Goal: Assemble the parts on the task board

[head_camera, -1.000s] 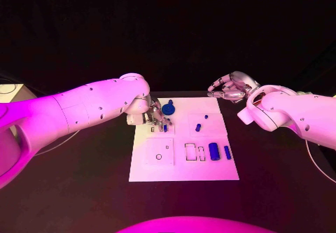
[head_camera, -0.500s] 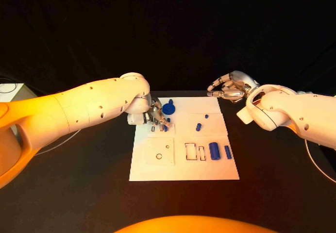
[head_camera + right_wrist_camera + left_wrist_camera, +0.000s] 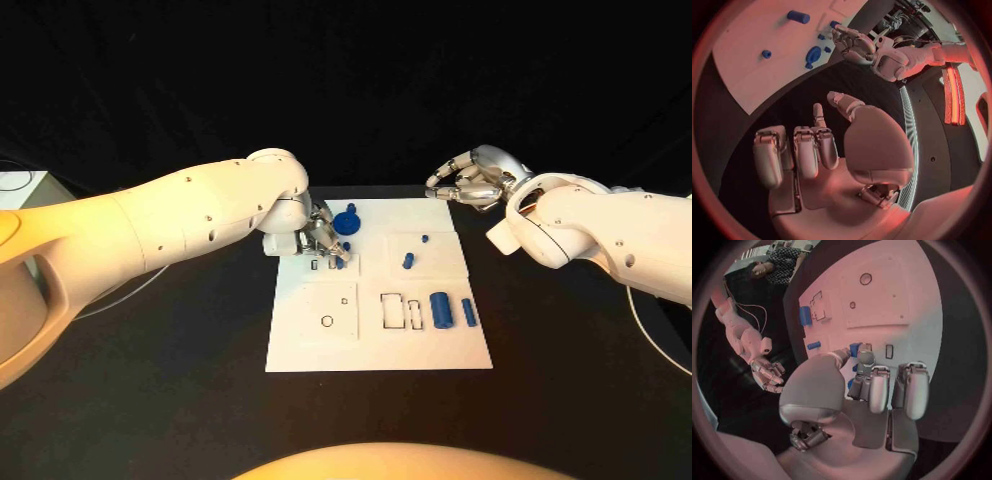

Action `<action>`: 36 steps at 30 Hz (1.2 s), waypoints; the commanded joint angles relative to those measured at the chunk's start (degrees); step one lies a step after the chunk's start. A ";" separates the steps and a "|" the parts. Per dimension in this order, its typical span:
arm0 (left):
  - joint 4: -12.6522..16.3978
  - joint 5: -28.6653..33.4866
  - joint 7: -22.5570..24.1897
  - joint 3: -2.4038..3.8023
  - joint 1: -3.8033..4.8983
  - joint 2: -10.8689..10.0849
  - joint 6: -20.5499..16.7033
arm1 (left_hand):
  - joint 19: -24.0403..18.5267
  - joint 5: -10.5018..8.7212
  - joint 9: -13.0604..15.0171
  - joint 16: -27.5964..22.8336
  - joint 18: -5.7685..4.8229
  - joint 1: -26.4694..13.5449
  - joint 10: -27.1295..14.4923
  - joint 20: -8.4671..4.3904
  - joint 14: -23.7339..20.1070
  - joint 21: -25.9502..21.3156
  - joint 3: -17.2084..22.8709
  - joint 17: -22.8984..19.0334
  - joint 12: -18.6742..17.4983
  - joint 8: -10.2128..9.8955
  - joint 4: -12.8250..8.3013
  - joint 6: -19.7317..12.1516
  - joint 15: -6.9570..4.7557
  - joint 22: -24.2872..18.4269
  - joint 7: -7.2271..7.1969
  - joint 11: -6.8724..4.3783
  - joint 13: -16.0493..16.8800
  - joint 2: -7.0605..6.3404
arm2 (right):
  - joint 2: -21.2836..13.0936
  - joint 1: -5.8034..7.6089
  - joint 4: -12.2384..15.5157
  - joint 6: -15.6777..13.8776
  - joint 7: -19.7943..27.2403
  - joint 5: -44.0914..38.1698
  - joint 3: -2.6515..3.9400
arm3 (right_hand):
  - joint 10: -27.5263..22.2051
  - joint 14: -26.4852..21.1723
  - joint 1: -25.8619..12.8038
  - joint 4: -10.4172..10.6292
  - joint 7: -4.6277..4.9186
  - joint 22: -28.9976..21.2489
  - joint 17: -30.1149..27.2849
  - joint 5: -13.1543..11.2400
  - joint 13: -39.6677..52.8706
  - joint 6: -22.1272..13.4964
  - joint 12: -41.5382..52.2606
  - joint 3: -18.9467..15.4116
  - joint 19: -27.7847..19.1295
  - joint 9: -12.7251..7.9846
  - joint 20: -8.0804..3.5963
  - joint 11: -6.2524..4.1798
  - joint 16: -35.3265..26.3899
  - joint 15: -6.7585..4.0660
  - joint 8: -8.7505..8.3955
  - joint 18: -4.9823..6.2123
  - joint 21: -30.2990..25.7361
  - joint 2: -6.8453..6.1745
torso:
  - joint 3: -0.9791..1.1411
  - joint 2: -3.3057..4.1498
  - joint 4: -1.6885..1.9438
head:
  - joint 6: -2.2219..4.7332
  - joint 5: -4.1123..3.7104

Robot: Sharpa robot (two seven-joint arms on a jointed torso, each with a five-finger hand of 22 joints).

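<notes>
The white task board [image 3: 378,345] lay in the middle of the black surface [image 3: 173,400], its near edge toward the robot. On the near half of the board, toward the right, a thick blue cylinder [image 3: 441,311] lay lengthwise beside a thinner blue bar [image 3: 467,313], the two just apart; next to them on the left were outlined rectangular slots [image 3: 392,311], and further left a small round hole [image 3: 327,322].

Beyond these, near the board's middle, a short blue peg [image 3: 408,261] lay by itself, with a smaller blue piece [image 3: 426,240] a little farther back.

At the board's far left corner the left hand [image 3: 319,238] hung low over the plate, fingers curled downward around a small blue part [image 3: 856,348]; in the left wrist view the fingertips [image 3: 865,359] had not yet closed about that piece above the board, so the hand appeared about to pinch it. Just beside this hand, on its right, lay a round blue knob-shaped part [image 3: 346,222].

Farthest back, off the board's far right corner, the right hand [image 3: 469,182] was raised above the surface. In the right wrist view its fingers [image 3: 807,150] were loosely bent and apart, holding nothing.
</notes>
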 commanded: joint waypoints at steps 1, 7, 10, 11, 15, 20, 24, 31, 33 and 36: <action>-0.15 0.80 0.12 0.00 -0.08 0.21 0.96 | 2.46 -0.28 0.08 0.20 -0.42 -0.49 0.14 -0.27 5.84 0.20 0.44 15.09 0.19 -0.25 -0.06 0.32 -0.29 9.70 0.02 0.13 0.06 -0.42 | 0.02 -0.03 0.12 0.98 0.06 -0.13 -0.01 | 6.06 6.26 0.30 0.09 0.09 15.05 15.09 -0.41 15.09 -0.26 0.22 0.32 6.29 0.04 0.12 0.44 0.21 0.28 -0.41 -0.38 0.25 0.12 | 0.00 -0.02 -0.01 | -0.14 0.07; -0.19 1.23 0.13 0.00 -0.12 0.05 1.11 | 2.52 0.09 0.55 0.20 -0.44 0.87 0.12 -0.39 5.84 0.22 4.06 15.09 0.09 -0.37 -1.95 0.29 -0.56 9.80 -0.29 -0.16 0.07 -0.71 | 0.00 -0.03 0.10 1.07 0.04 -0.08 -0.01 | 6.06 6.26 0.30 0.09 0.09 15.05 15.09 -0.41 15.09 -0.26 0.22 0.32 6.29 0.04 0.12 0.44 0.21 0.28 -0.41 -0.38 0.25 0.12 | 0.03 -0.07 0.12 | -0.21 -0.05; -0.06 1.80 0.15 0.00 -0.13 -0.17 1.21 | 2.46 1.16 1.33 0.20 -0.41 2.11 -0.07 -0.66 5.84 0.17 10.94 15.09 -0.37 -0.34 -5.79 0.26 -0.70 9.73 -0.24 -0.37 -0.18 -1.97 | 0.01 -0.03 0.08 1.19 0.05 0.03 -0.02 | 6.06 6.26 0.30 0.09 0.09 15.05 15.09 -0.41 15.09 -0.26 0.22 0.32 6.29 0.04 0.12 0.44 0.21 0.28 -0.41 -0.38 0.25 0.12 | 0.03 -0.10 0.10 | -0.21 -0.05; 0.04 2.12 0.18 0.00 -0.13 -0.26 1.12 | 2.47 2.37 2.27 0.20 -0.41 0.59 0.17 -0.61 5.84 0.16 15.53 15.09 -0.51 -0.07 -8.08 0.24 -0.67 9.74 -0.20 -0.34 -0.28 -3.30 | 0.01 -0.03 0.06 1.22 0.05 0.08 -0.03 | 6.06 6.26 0.27 0.13 0.10 15.05 15.09 -0.43 15.09 -0.23 0.22 0.31 6.29 0.05 0.14 0.45 0.21 0.30 -0.42 -0.38 0.25 0.14 | 0.01 -0.09 0.12 | -0.21 -0.05; 0.41 3.33 0.41 0.00 -0.13 -0.61 0.58 | 2.48 9.31 4.15 0.20 -0.42 -0.53 0.60 -0.66 5.84 0.17 20.79 15.09 -0.60 0.97 -12.33 0.30 -0.67 9.79 -0.04 -0.22 -0.19 -3.98 | 0.06 -0.04 -0.06 1.28 0.07 0.27 -0.06 | 6.06 6.26 0.27 0.13 0.10 15.05 15.09 -0.43 15.09 -0.23 0.22 0.31 6.29 0.05 0.14 0.45 0.21 0.30 -0.42 -0.38 0.25 0.14 | 0.01 -0.08 0.17 | -0.25 -0.02; 1.58 4.51 1.03 0.03 -0.11 -1.69 -1.45 | 2.54 17.72 6.08 0.20 -0.43 -3.18 2.15 -0.61 5.84 0.23 24.94 15.09 0.30 2.07 -15.99 1.47 -0.75 9.92 -0.18 -0.32 1.06 -4.87 | 0.10 -0.15 -0.22 1.35 0.09 0.46 -0.13 | 6.06 6.26 0.13 0.27 0.13 15.02 15.09 -0.44 15.09 -0.23 0.22 0.27 6.27 0.05 0.17 0.48 0.21 0.33 -0.48 -0.36 0.19 0.17 | 0.05 -0.09 0.17 | -0.30 0.07; 2.65 4.91 1.74 0.08 -0.08 -2.73 -4.01 | 2.70 23.86 7.17 0.20 -0.48 -5.16 3.76 -0.99 5.84 0.35 25.40 15.09 1.41 2.79 -16.96 2.52 -1.21 10.18 -0.69 -0.83 2.60 -5.59 | 0.10 -0.24 -0.38 1.40 0.07 0.57 -0.19 | 6.06 6.26 0.08 0.32 0.15 15.01 15.09 -0.44 15.09 -0.26 0.22 0.25 6.25 0.04 0.18 0.49 0.21 0.34 -0.53 -0.36 0.17 0.17 | 0.05 -0.15 0.30 | -0.34 0.17; 4.13 5.63 2.29 0.19 -0.01 -4.01 -5.90 | 2.93 30.35 8.51 0.20 -0.56 -7.23 6.11 -1.63 5.84 0.49 25.45 15.09 3.21 3.98 -17.56 3.81 -1.91 10.53 -1.50 -1.58 5.12 -6.53 | 0.23 -0.29 -0.67 1.47 0.04 0.67 -0.29 | 6.06 6.26 0.01 0.39 0.17 14.99 15.09 -0.43 15.09 -0.31 0.22 0.23 6.24 0.03 0.20 0.51 0.21 0.35 -0.60 -0.35 0.15 0.17 | 0.01 -0.13 0.28 | -0.29 0.44; 4.41 5.08 2.45 0.19 0.00 -4.18 -6.45 | 2.94 30.89 8.69 0.20 -0.56 -7.45 6.54 -1.70 5.84 0.50 25.41 15.09 3.57 4.18 -17.60 3.99 -2.00 10.56 -1.61 -1.69 5.65 -6.64 | 0.24 -0.30 -0.70 1.45 0.05 0.70 -0.31 | 6.06 6.26 -0.02 0.42 0.18 14.96 15.09 -0.42 15.09 -0.34 0.22 0.22 6.22 0.03 0.21 0.52 0.21 0.36 -0.63 -0.34 0.10 0.18 | 0.05 -0.15 0.24 | -0.22 0.59; 4.82 2.96 2.86 0.16 0.01 -4.28 -7.63 | 2.94 31.58 9.05 0.20 -0.56 -7.79 7.34 -1.83 5.84 0.49 25.25 15.09 4.28 4.63 -17.69 4.29 -2.16 10.54 -1.83 -1.88 6.65 -6.91 | 0.23 -0.30 -0.69 1.42 0.06 0.75 -0.32 | 6.06 6.26 -0.07 0.47 0.20 14.91 15.09 -0.41 15.09 -0.39 0.22 0.20 6.18 0.02 0.23 0.54 0.21 0.38 -0.69 -0.32 0.02 0.17 | 0.01 -0.01 0.07 | -0.06 0.68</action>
